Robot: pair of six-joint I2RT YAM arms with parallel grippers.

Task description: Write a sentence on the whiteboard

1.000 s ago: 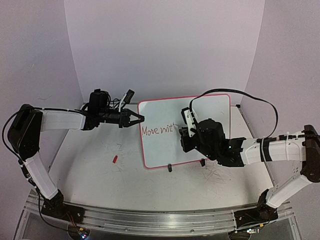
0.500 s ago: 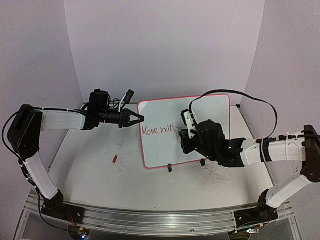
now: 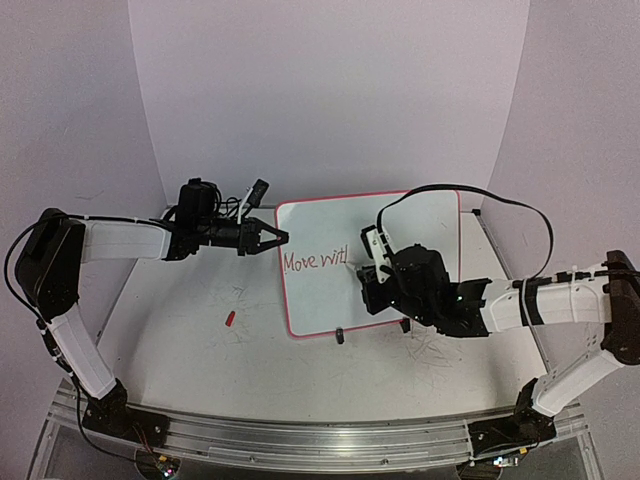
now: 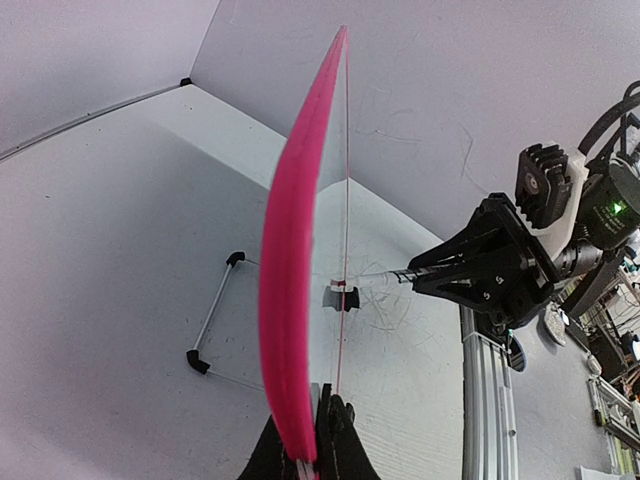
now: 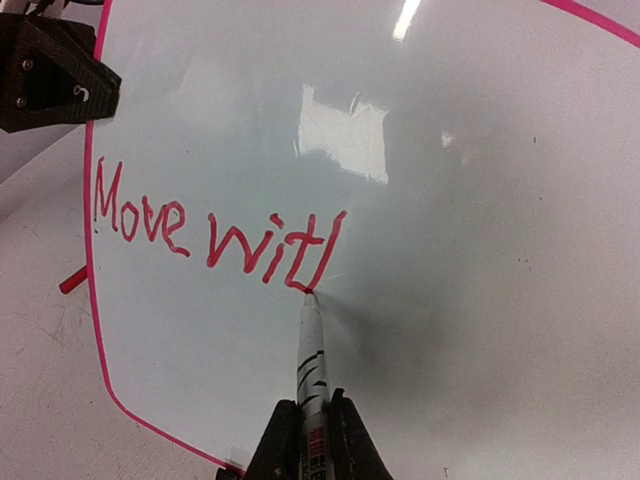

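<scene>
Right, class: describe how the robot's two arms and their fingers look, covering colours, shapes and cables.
The left arm and right arm both have white boxy links joined by black joints, on black bases. The fingers are black, angular and wedge-shaped, with small screws. A black cable loops above the right arm, and a green light glows on its wrist.

The marker (image 5: 311,350) and right gripper (image 5: 312,440) are cut off at the right wrist view's bottom edge; overhead, a red bit (image 3: 229,319) at lower left, perhaps a cap, is too small to tell.
</scene>
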